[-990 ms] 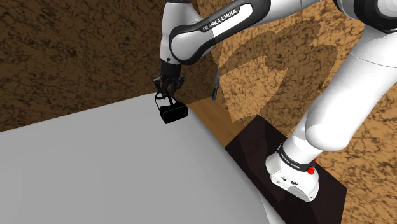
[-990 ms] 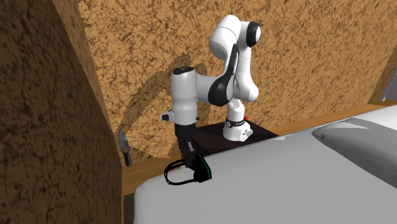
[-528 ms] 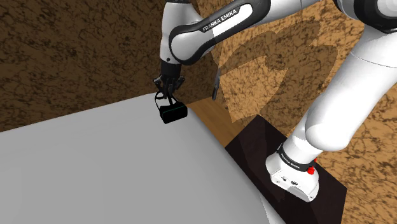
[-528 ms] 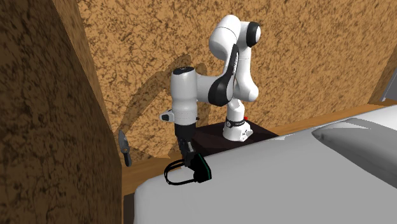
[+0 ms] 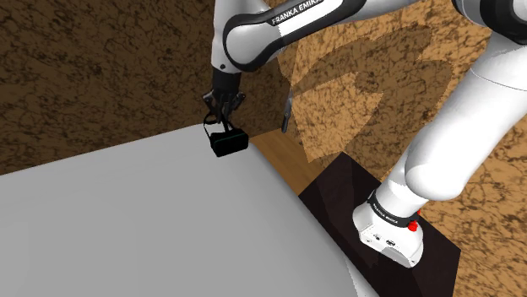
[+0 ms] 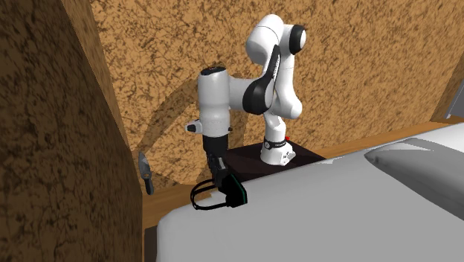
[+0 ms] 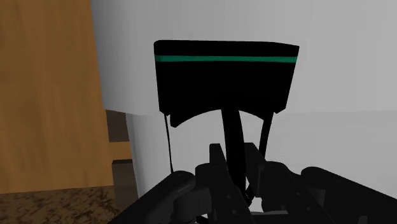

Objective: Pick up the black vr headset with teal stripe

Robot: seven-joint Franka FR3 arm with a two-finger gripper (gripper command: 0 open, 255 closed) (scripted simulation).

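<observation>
Franka arm (image 5: 270, 34) higher than half-second ago. Grey surface (image 5: 127, 219): at its far corner, black VR headset (image 5: 229, 143) raised with arm, apparently just clear. Gripper (image 7: 234, 159) fingers clenched on headset's centre strap (image 7: 230, 127). Judgement: grasp holding, lift under way.

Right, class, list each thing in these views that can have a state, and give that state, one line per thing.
VR headset: held by its strap, hanging under the fingers near the edge of the grey surface.
gripper: shut on the strap, pointing down.
small grey object: upright, apart from the arm, untouched.
</observation>
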